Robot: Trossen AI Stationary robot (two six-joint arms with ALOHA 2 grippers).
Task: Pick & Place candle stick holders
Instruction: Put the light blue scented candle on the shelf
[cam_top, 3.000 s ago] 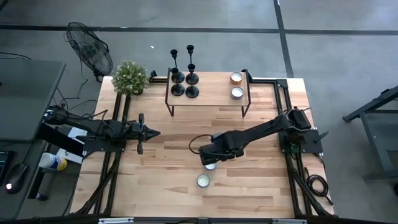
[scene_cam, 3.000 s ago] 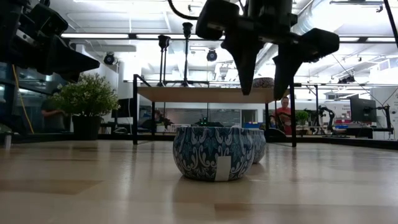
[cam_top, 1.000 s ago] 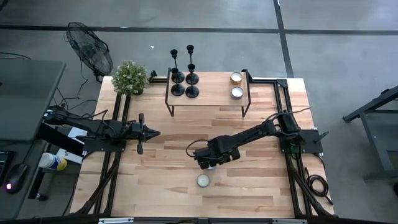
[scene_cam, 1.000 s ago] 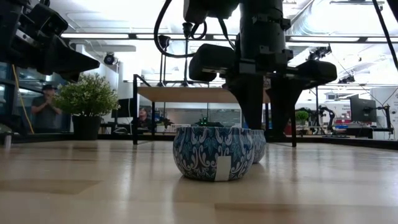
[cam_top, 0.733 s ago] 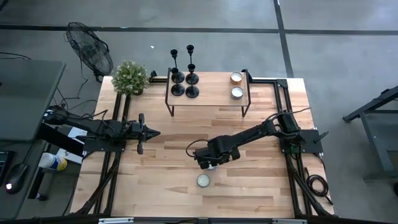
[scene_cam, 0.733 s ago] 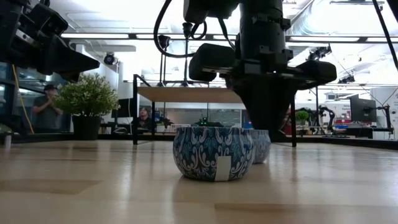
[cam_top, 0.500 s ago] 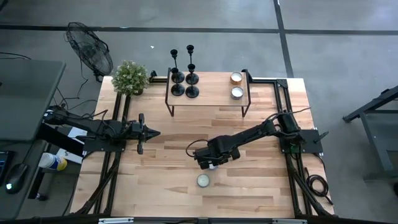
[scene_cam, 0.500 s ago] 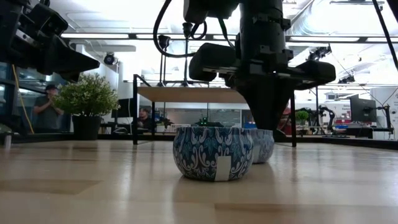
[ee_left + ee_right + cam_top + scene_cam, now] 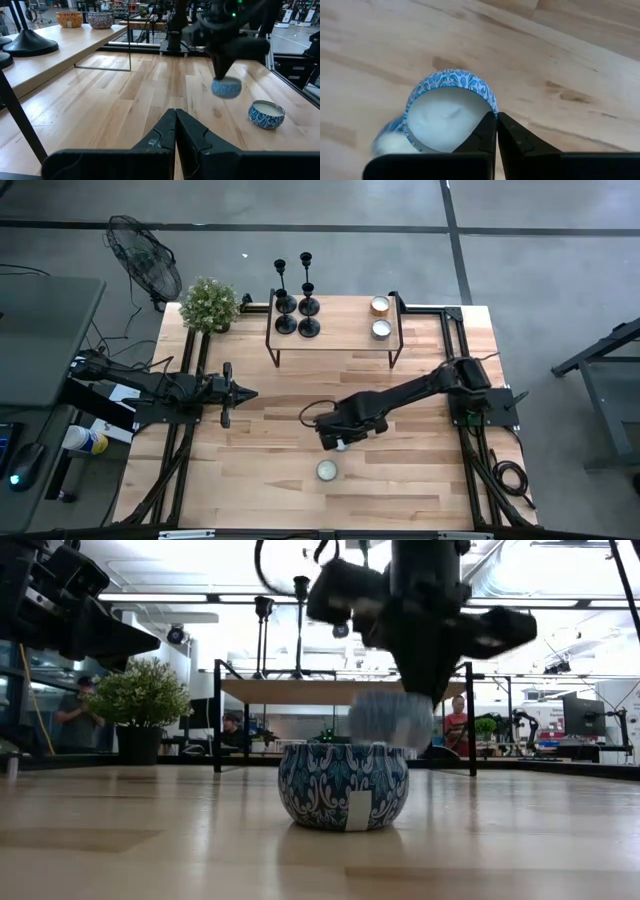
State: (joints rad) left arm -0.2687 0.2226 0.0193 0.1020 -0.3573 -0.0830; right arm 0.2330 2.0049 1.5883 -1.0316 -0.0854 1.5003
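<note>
Several black candle stick holders (image 9: 296,308) stand on their round bases on the far-left part of a raised wooden shelf (image 9: 340,340); two bases (image 9: 29,44) show in the left wrist view. My right gripper (image 9: 340,442) hangs over the table's middle, shut on a blue patterned candle cup (image 9: 390,718) that is off the table. A second blue cup (image 9: 343,785) sits on the table nearer the front edge. My left gripper (image 9: 250,392) waits shut at the left, pointing toward the table's right. My right gripper pinches the blue cup's wall at its rim (image 9: 491,107) between its two fingers, coming from above and pointing down. The cup (image 9: 226,88) hangs below the fingertips, lifted clear of the table, its white wax facing up.
A copper cup (image 9: 380,305) and a silver cup (image 9: 381,329) sit on the shelf's right end. A potted plant (image 9: 210,305) stands at the far-left corner. The shelf's black legs (image 9: 217,720) stand on the table. People show in the room behind.
My right gripper has shut on the rim of the farther blue cup and then risen, lifting that cup off the table. The nearer blue cup has stayed where it was.
</note>
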